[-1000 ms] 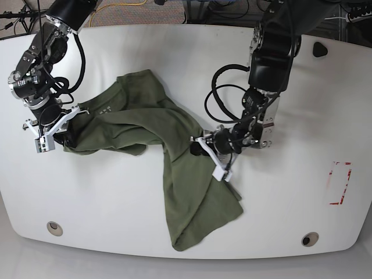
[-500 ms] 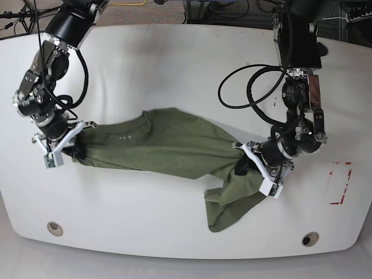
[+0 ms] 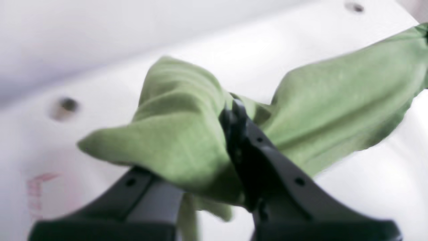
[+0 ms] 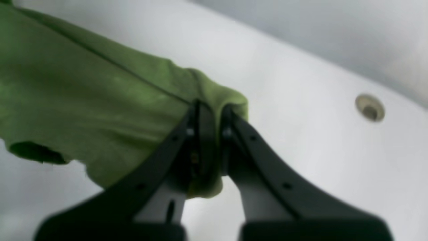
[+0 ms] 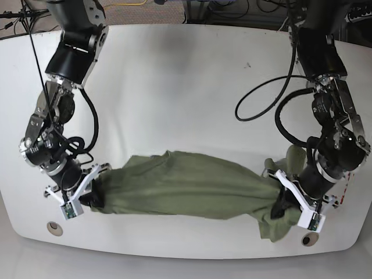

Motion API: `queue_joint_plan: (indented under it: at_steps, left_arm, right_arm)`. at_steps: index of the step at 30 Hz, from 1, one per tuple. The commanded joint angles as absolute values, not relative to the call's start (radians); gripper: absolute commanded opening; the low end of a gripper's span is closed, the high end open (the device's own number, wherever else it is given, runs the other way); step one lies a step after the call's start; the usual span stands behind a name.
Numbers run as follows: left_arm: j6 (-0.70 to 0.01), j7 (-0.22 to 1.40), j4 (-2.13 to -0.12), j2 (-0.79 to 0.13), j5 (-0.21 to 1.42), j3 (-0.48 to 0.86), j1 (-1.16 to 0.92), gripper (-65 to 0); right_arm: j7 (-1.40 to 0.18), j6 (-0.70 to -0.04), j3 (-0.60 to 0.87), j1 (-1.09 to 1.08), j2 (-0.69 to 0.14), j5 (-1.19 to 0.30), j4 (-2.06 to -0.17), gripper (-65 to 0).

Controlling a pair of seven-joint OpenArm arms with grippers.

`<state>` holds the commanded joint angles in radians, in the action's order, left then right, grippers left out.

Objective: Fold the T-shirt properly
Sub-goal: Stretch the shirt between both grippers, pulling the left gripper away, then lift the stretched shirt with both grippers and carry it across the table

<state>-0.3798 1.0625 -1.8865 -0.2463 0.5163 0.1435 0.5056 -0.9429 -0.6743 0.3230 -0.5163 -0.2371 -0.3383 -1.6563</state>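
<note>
**Shirt held as a band between both arms, long axis running side to side along the near edge**

The T-shirt [image 5: 186, 192] is bunched into a long olive-green band low over the near part of the white table [image 5: 174, 81]. Its long axis runs left to right across the base view, roughly parallel to the table's front edge. It is not spread flat; the cloth is gathered and creased along its length.

Right gripper [image 5: 81, 195]: clamped on the shirt's end at the base view's left. In the right wrist view the jaws stand nearly together with a fold of cloth pinched between them, and the fabric trails away from the right gripper [image 4: 207, 113] toward the other arm.

Left gripper [image 5: 290, 203]: clamped on the opposite end, at the base view's right. The left wrist view is blurred, but cloth is seen wrapped over and between the dark fingers [image 3: 247, 140], with a loose lobe bulging past the tips. In the base view a clump of slack hangs below this grip near the front edge.

Relation governing the next move: each gripper sits at one end of the band, so the shirt lies inward from both, and neither arm is nearer to the middle. In my judgement the shirt is not taut enough to lay flat; the slack sits at the left gripper's end. Which parts of the garment are gripped cannot be told.

Also noted: a red marking [image 5: 343, 186] on the table beside the left arm, and two round holes, one [image 5: 54, 228] and another [image 5: 307, 239], near the front edge.
</note>
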Motion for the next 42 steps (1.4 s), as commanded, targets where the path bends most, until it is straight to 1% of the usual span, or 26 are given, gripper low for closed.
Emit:
queue_joint_plan:
  at_steps: [4,8,11,14,19,22,27,30,33,40,41,42]
  left_arm:
    - [-0.378,1.063,-1.88,-0.285,0.513,0.177,0.607,-65.0]
    - [-0.378,1.063,-1.876,-0.32,0.512,0.214,0.665,-65.0]
    - [-0.378,1.063,-1.873,-0.334,0.512,0.214,0.674,-65.0]
    - [-0.378,1.081,-1.873,-0.334,0.512,0.214,0.661,-65.0]
    - [-0.378,1.118,-1.879,-0.323,0.518,0.216,0.538,-65.0]
    - [-0.378,1.118,-1.88,-0.291,0.518,0.22,0.446,-65.0]
    - [-0.378,1.118,-1.891,-0.26,0.519,0.22,0.223,-65.0]
    - [-0.378,1.116,-1.894,-0.226,0.519,0.22,0.096,-65.0]
    - [-0.38,1.116,-1.894,-0.214,0.519,0.22,0.015,-65.0]
    - [-0.38,1.122,-1.894,-0.214,0.519,0.216,-0.062,-65.0]
    - [-0.381,1.124,-1.894,-0.214,0.519,0.214,-0.065,-64.3]
    - [-0.383,1.132,-1.894,-0.214,0.519,0.214,-0.065,-60.8]
  right_arm:
    - [-0.943,-0.674,0.321,-0.622,-0.262,-0.338,-1.606,-65.0]
    - [-0.943,-0.674,0.321,-0.684,-0.28,-0.338,-1.566,-65.0]
    - [-0.943,-0.674,0.323,-0.687,-0.302,-0.338,-1.558,-65.0]
    - [-0.944,-0.674,0.326,-0.648,-0.305,-0.343,-1.561,-65.0]
    - [-0.943,-0.674,0.329,-0.518,-0.303,-0.346,-1.62,-65.0]
    - [-0.941,-0.674,0.329,-0.42,-0.298,-0.348,-1.664,-65.0]
    - [-0.9,-0.674,0.329,-0.225,-0.295,-0.348,-1.733,-65.0]
    - [-0.88,-0.673,0.329,-0.134,-0.295,-0.348,-1.756,-65.0]
    - [-0.878,-0.673,0.331,-0.062,-0.295,-0.348,-1.771,-65.0]
    - [-0.877,-0.673,0.331,0.028,-0.295,-0.346,-1.817,-65.0]
    - [-0.877,-0.671,0.331,0.035,-0.295,-0.346,-1.824,-65.0]
    - [-0.877,-0.671,0.331,0.036,-0.295,-0.346,-1.828,-65.0]
